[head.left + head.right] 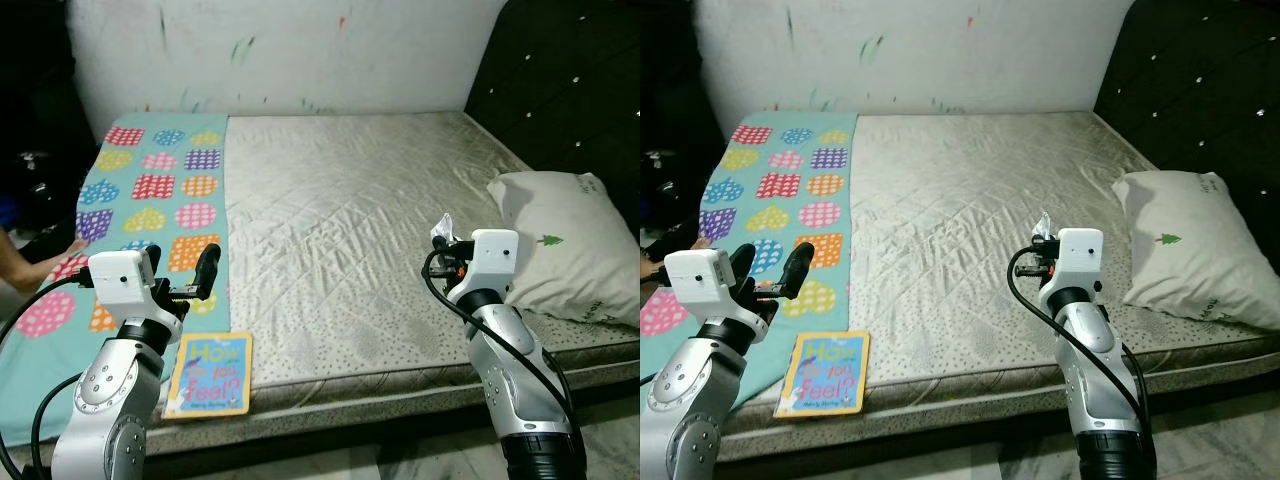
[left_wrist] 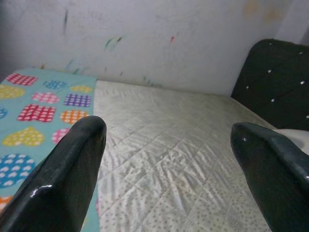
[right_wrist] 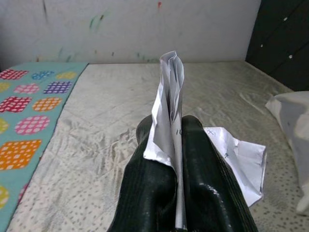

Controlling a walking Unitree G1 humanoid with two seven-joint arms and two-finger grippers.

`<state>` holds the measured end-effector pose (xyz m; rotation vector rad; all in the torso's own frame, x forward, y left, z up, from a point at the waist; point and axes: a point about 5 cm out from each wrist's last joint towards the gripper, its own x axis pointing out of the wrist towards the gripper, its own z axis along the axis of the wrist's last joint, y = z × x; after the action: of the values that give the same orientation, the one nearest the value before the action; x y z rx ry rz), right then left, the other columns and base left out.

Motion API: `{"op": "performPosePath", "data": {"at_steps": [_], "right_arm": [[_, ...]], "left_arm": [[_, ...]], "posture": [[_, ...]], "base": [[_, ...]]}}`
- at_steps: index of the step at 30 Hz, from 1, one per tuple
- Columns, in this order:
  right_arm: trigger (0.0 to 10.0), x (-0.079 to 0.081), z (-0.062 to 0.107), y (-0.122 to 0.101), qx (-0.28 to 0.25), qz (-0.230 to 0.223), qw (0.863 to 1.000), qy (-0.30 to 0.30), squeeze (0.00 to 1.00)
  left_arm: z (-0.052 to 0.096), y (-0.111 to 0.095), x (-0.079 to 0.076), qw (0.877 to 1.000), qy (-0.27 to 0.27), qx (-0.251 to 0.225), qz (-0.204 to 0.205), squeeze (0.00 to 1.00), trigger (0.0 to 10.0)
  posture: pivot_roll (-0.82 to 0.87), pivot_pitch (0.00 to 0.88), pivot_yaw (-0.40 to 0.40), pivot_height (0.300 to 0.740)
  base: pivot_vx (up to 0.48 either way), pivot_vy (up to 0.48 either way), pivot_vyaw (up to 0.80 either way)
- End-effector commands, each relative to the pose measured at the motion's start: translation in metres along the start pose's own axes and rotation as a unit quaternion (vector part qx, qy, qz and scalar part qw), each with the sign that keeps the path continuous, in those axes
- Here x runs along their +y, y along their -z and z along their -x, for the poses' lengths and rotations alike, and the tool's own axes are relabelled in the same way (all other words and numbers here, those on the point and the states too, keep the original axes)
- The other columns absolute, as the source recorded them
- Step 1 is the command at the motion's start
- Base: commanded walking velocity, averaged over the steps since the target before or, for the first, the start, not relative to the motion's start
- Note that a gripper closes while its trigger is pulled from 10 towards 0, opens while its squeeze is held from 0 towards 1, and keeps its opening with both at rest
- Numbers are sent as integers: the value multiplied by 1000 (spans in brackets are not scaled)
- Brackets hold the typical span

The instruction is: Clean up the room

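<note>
Paper scrap (image 3: pixel 170 104), white, creased, with handwriting on it: item is sitting pinched between the two black fingers of the right claw (image 3: pixel 179 159), which is closing tight on it and hovering above the bed (image 1: pixel 350 230) near the front edge, just beside the pillow (image 1: pixel 570 245). Risk: much of the sheet is sticking out loose to one side, so it is likely catching air or tearing free if the arm swings fast, and dropping back onto the mattress. Left claw (image 1: pixel 190 285): fingers are standing wide apart, gripping nothing, hovering over the heart-patterned blanket (image 1: pixel 150 190) above a children's book (image 1: pixel 208 375) that is lying at the bed's front edge; a careless reach is liable to nudge that book off onto the floor. Person's hand (image 1: pixel 45 265) is resting at the blanket's left side, near the left arm's sweep.
</note>
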<state>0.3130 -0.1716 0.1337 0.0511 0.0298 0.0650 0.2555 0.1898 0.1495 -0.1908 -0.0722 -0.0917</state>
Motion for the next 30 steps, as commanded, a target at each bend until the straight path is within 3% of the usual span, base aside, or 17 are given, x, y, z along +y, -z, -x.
{"op": "performPosePath", "data": {"at_steps": [1, 21, 30], "right_arm": [[10000, 1, -3, -8, -12, -1, 1000, -5, 0], [10000, 1, -1, -6, -11, -1, 1000, -2, 0], [10000, 1, -1, -5, -10, -1, 1000, -2, 0]], "left_arm": [[-1, -4, -2, 1000, 5, -10, -1, 0, 10000], [-2, -4, -1, 1000, 5, -7, -2, 0, 10000], [-3, -1, 1, 1000, -7, 3, 6, 0, 10000]], "posture": [[-25, 0, -39, 740], [-28, 0, -35, 740], [-26, 0, -37, 740]], "base": [[401, 0, 0], [391, 0, 0], [0, 0, 0]]}}
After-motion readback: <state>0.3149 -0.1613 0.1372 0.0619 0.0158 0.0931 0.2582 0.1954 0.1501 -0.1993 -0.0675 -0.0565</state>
